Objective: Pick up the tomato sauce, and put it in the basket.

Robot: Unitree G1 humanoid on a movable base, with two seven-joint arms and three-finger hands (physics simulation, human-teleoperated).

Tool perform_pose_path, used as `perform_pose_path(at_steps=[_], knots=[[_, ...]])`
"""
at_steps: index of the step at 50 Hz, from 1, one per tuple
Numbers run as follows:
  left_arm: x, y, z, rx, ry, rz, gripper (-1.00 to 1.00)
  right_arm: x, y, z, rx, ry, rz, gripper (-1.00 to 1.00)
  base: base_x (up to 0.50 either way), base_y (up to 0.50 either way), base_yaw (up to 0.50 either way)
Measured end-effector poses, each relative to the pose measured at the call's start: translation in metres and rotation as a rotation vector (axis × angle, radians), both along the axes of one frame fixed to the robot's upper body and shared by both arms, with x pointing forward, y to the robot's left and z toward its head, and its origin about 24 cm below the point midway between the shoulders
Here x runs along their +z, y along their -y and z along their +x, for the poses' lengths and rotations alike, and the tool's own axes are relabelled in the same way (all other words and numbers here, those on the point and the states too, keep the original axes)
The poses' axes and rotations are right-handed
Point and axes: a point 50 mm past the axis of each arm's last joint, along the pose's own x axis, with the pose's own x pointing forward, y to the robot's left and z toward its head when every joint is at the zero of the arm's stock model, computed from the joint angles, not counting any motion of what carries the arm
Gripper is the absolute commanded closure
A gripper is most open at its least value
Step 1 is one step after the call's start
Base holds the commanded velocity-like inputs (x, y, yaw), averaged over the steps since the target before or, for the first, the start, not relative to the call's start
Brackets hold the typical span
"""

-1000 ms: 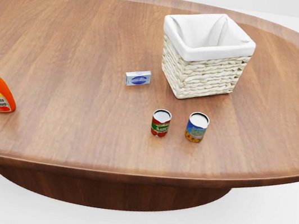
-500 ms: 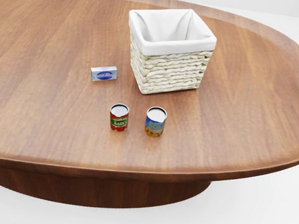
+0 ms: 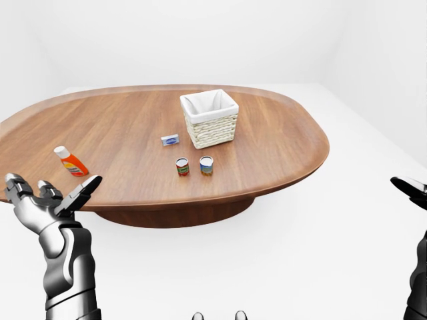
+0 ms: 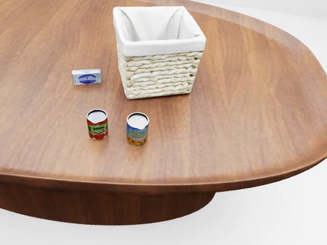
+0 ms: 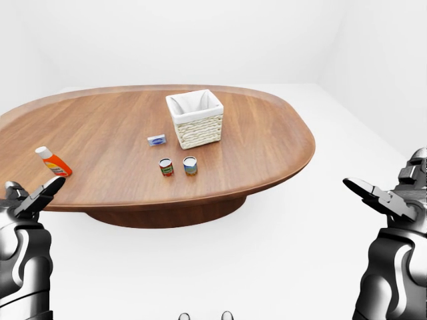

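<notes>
The tomato sauce (image 4: 96, 124) is a small red can with a green label, upright on the wooden table (image 4: 264, 113). It stands below the white-lined wicker basket (image 4: 155, 74) in the head view, about a basket's width from it. My left hand (image 3: 57, 190) is open, palm up, off the table's near-left rim and far from the can. My right hand (image 5: 387, 193) is open too, out over the white floor at the right, well away from the table. Neither hand holds anything.
A blue and yellow can (image 4: 137, 129) stands just right of the tomato sauce. A small blue and white box (image 4: 86, 77) lies left of the basket. An orange bottle with a white cap (image 3: 70, 161) stands near the table's left rim. White floor surrounds the table.
The whole head view has slid left, so the camera has moved right. The orange bottle has left that view. The things on the table keep their places relative to each other.
</notes>
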Motion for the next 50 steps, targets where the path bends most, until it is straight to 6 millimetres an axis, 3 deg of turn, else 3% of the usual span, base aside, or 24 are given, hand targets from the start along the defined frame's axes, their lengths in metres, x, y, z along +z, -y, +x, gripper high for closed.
perform_pose_path(at_steps=[11,50], knots=[[-0.0006,-0.0001,0.0002,-0.001,-0.002,0.002,-1.0,-0.0007,-0.0023,0.0019,0.003,-0.012,-0.018,-1.0,0.02,0.0,0.0],[-0.0037,0.0014,0.0025,-0.015,-0.011,-0.001,-1.0,-0.004,-0.0044,0.0042,0.014,-0.029,-0.027,-1.0,0.32,0.0,0.0]])
